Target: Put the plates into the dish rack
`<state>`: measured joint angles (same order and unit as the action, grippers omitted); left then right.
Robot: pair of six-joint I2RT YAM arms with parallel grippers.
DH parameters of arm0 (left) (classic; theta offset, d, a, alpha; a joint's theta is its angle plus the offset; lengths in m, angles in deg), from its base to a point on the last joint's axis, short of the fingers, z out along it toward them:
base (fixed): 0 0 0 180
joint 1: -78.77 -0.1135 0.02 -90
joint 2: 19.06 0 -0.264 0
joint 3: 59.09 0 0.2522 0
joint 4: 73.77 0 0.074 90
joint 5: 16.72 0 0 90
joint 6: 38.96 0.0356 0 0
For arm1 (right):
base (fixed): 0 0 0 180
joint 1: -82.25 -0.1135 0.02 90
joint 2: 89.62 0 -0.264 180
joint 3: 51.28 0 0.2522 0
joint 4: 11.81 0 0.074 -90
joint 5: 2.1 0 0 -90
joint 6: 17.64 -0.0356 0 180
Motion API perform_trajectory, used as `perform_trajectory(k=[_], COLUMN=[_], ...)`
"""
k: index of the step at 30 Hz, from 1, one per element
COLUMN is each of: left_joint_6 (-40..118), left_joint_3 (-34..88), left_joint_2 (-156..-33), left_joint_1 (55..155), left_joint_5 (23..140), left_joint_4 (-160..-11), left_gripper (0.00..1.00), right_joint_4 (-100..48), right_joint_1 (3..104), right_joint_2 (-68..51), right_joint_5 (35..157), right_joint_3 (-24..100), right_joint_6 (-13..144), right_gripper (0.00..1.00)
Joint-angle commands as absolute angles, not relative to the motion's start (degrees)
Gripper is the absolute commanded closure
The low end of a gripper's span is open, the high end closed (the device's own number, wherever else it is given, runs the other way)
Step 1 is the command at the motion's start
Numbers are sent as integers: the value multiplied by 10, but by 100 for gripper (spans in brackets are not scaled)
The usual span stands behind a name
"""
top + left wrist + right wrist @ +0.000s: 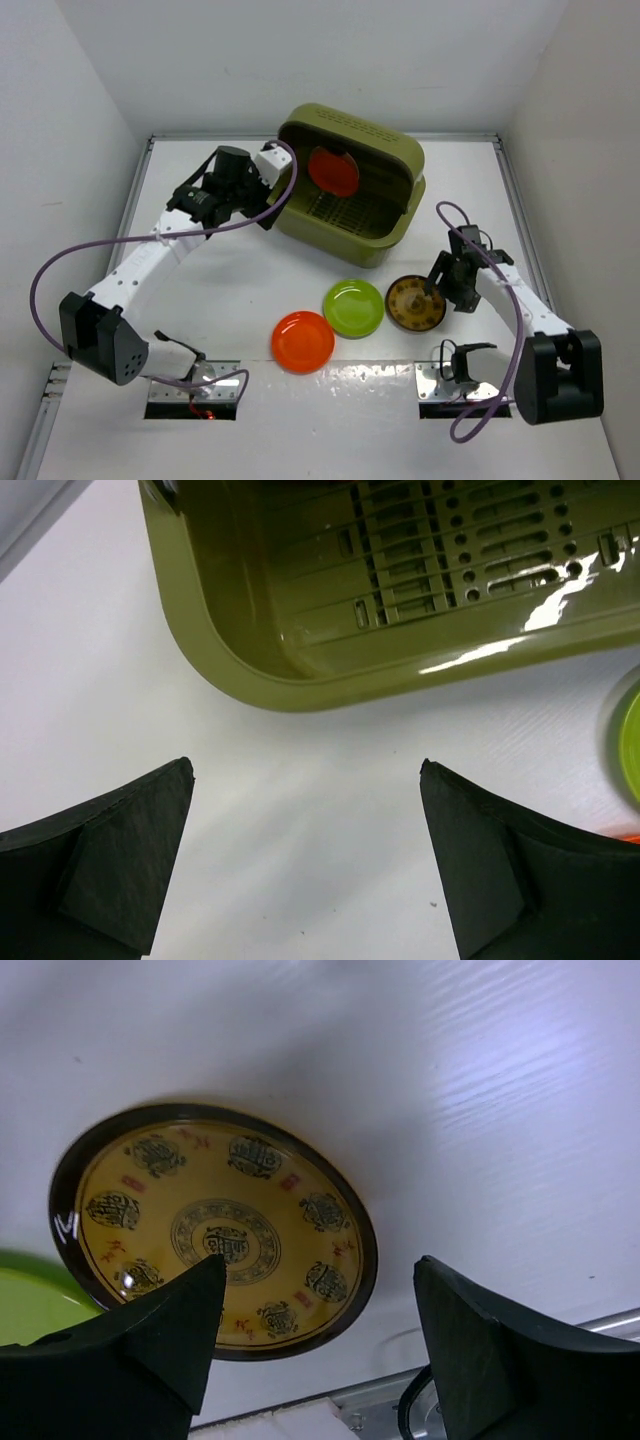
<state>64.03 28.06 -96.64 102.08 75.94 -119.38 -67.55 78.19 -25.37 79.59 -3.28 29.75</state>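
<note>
The olive-green dish rack (392, 160) stands at the back centre, with one orange-red plate (333, 172) upright inside it. On the table in front lie a second orange-red plate (303, 341), the lime green plate (354, 307) and the brown plate with a golden pattern (416, 303). My left gripper (263, 208) is open and empty beside the rack's left front corner (250, 685); the green plate's edge (628, 750) shows in the left wrist view. My right gripper (315, 1340) is open just above the brown plate (215, 1230). One finger is over the plate's middle, the other is past its rim.
White walls enclose the table on the left, back and right. Metal mounting plates (195, 385) (455, 380) and purple cables lie at the near edge by the arm bases. A sliver of the green plate (30, 1300) shows left of the brown one.
</note>
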Motion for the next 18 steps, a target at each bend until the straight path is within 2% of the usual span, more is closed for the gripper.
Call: perform_trajectory(k=[1, 10, 13, 14, 18], left_joint_6=[631, 631, 631, 626, 626], left_joint_3=[267, 260, 248, 248, 248], left_joint_2=[-937, -932, -932, -932, -932], left_joint_1=[1032, 1037, 1037, 1037, 1037], left_joint_5=[743, 743, 743, 743, 749], left_joint_4=[-1201, -1201, -1201, -1201, -1196], left_gripper=[0, 0, 0, 0, 0], right_joint_4=[-603, -562, -554, -554, -574], right_joint_1=[786, 815, 817, 817, 820], right_joint_2=[-227, -164, -171, -175, -189], right_joint_5=[835, 854, 861, 861, 822], right_joint_3=[-44, -93, -117, -122, -121], right_joint_6=[311, 296, 289, 289, 284], right_gripper=[26, 45, 64, 77, 89])
